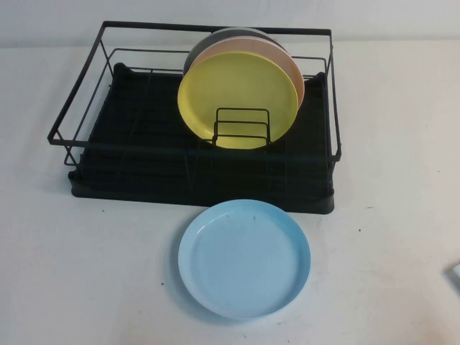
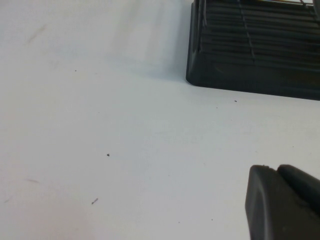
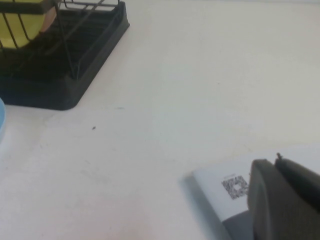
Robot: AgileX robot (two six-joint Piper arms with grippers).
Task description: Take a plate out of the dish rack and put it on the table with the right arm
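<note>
Plate (image 1: 244, 259) lies flat on the worktop (image 1: 388, 144) just in front of the rack (image 1: 194, 108), its far rim touching it, so placement looks done. What remains, I judge, is keeping the right end effector (image 3: 287, 200) withdrawn low at the worktop's right edge, clear of the plate; it is shut and empty. The left end effector (image 2: 282, 205) hovers beside the rack's corner, likewise shut and empty.
</note>
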